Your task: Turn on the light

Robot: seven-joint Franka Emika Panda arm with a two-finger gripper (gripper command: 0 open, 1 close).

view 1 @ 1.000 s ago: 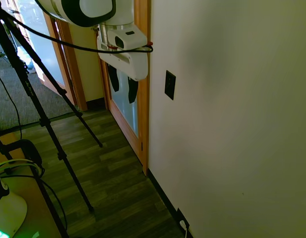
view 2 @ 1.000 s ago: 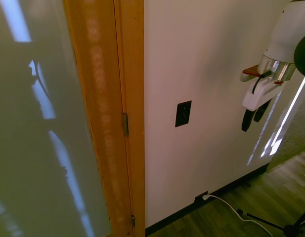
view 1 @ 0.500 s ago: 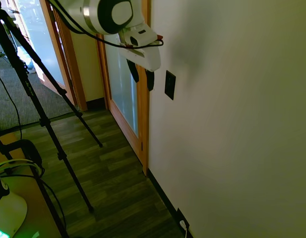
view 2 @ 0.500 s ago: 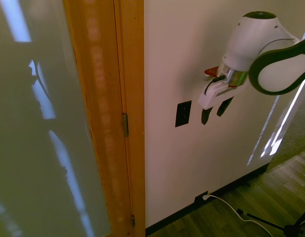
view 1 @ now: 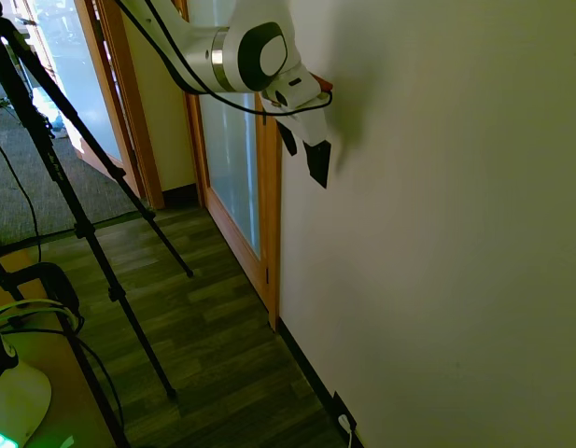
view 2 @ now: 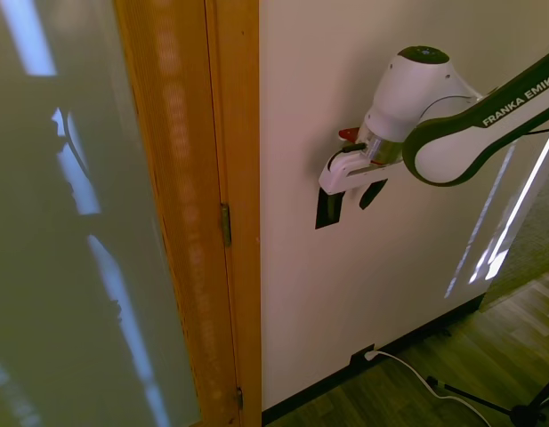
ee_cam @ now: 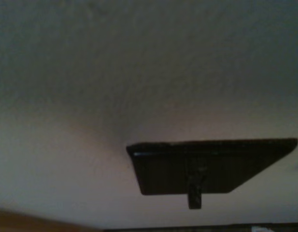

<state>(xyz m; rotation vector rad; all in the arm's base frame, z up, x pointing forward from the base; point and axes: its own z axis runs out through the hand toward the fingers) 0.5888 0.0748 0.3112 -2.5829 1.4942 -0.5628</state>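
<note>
The light's switch is a small black upright plate [view 2: 326, 216] on the cream wall, just beside the wooden door frame. No lamp is in view. My gripper [view 2: 354, 197] hangs right at the plate, open with nothing between its dark fingers. One finger [view 2: 335, 201] overlaps the plate's upper part; the other [view 2: 374, 192] stands off to the side over bare wall. From the other side, the gripper [view 1: 304, 161] covers most of the plate [view 1: 318, 174]. The wrist view shows the plate [ee_cam: 211, 166] close up, with a small toggle [ee_cam: 194, 194] sticking out.
A wooden door frame [view 1: 269, 233] with a frosted glass panel [view 1: 233, 187] runs beside the switch. Low on the wall sits a dark socket plate [view 2: 359, 358] with a white cord [view 2: 407, 369] trailing over the dark wood floor [view 1: 213, 345].
The arm swung in toward the wall. The gripper went from hanging well away from the switch to sitting right over the plate, one finger now across it.
</note>
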